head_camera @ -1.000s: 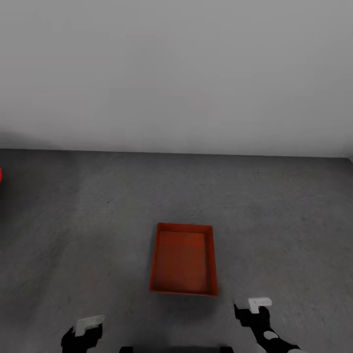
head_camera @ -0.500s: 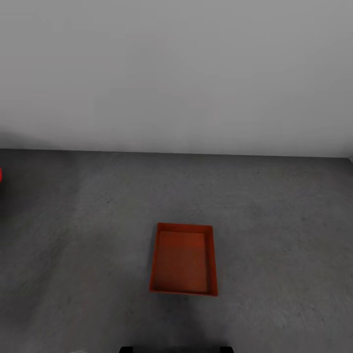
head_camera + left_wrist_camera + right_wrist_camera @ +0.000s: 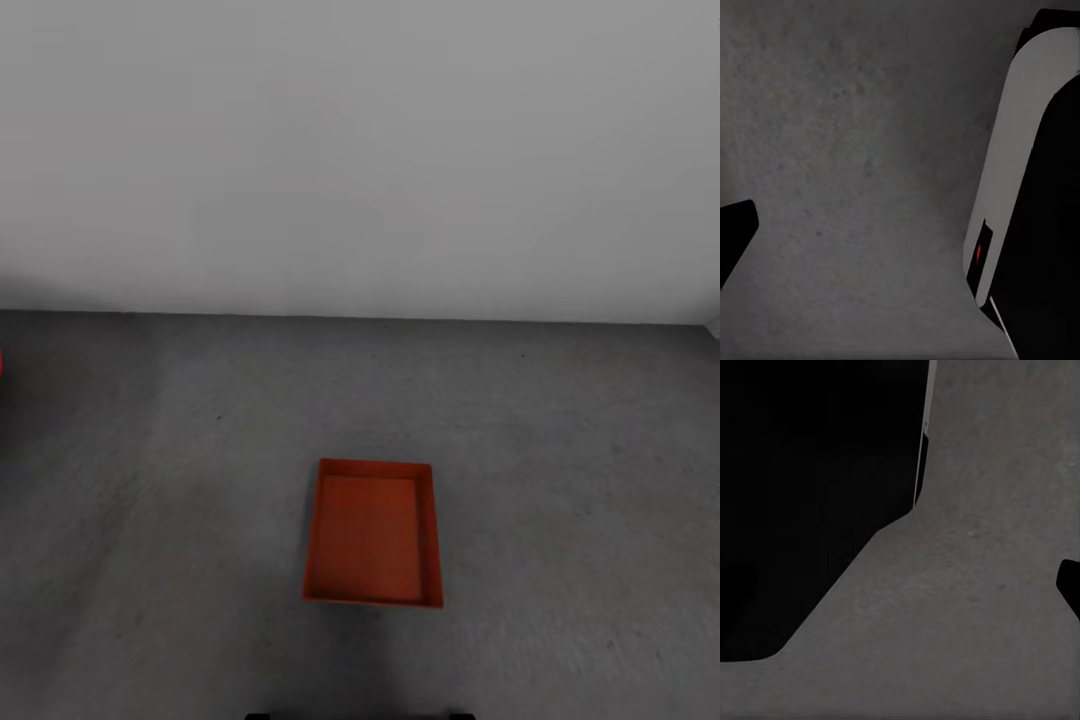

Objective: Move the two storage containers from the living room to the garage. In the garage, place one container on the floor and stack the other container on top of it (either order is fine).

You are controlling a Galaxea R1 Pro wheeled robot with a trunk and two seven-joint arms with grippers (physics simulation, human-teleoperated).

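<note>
Orange-red and alone, one storage container (image 3: 373,533) sits flat on the dark grey garage floor (image 3: 560,470), in the lower middle of the head view, open side up and nothing inside it. Nearest to us, at six o'clock, a thin dark strip of the robot's own body (image 3: 355,715) pokes in at the bottom edge. A second ago both arms were down there, the left at seven o'clock and the right at five, flanking the bin's near end. Half a second ago they had slipped out of the shot, and now that floor lies bare on either side. The bin itself has not budged.

What does that tell us? It reads as a clean release: container one is delivered and resting on the concrete, arms drawn back towards the body.

Down at the wrists, both cameras stare at rough grey floor beside the robot's dark-and-white shell (image 3: 1020,157). A black sliver at the frame edge in each may be a fingertip, but whether the left claw or the right claw is open or closed I cannot tell from these shots.

Farther out, at nine o'clock, a sliver of red (image 3: 2,360) clips the edge, possibly the car. Beyond, at twelve, the plain white-grey wall (image 3: 360,150) closes the scene.

The second container still has to be stacked on this one.
</note>
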